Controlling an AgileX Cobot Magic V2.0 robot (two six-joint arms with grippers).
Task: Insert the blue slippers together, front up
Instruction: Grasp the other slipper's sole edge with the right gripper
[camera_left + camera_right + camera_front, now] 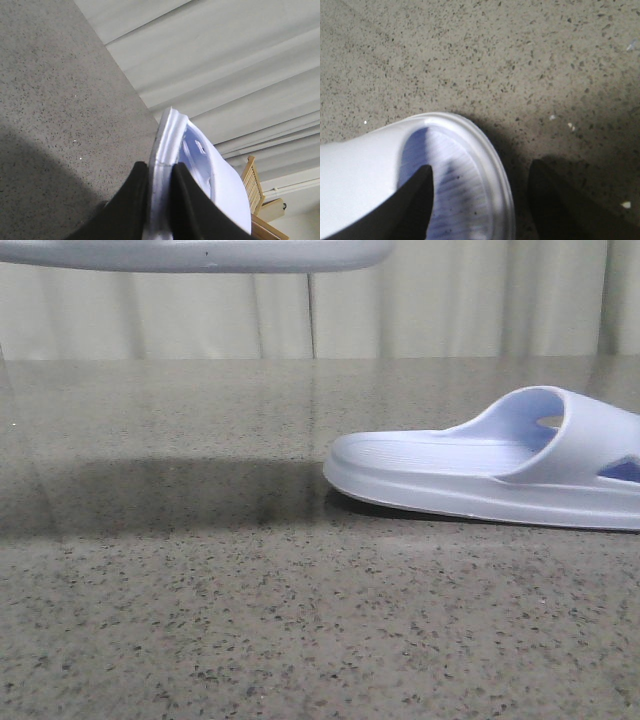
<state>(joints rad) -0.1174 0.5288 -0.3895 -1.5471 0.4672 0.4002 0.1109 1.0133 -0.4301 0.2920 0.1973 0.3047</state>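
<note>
1. Showing in the front view: one of the blue slippers (pixel 490 475) is lying sole-down on the speckled table (pixel 200 620), at the right, strap toward the right edge. A second slipper (pixel 200 254) is hanging high across the top edge, casting a shadow on the table below. No gripper is appearing here.
2. Showing in the left wrist view: the left gripper (pixel 161 190) is clamping the raised slipper (pixel 210 180) by its sole edge, black fingers (pixel 135 200) pressing either side. Curtains and a wooden chair (pixel 252 182) are sitting behind.
3. Showing in the right wrist view: the right gripper (pixel 480 200) is standing spread, holding nothing, one finger (pixel 415 200) over the resting slipper's (pixel 370 170) footbed, the other over bare table.
4. Handling judgement: moulded foam is looking light, springy and slightly yielding; the thick sole rim or strap is offering the firmest hold.
5. Markings: no brand or legible writing is showing.
</note>
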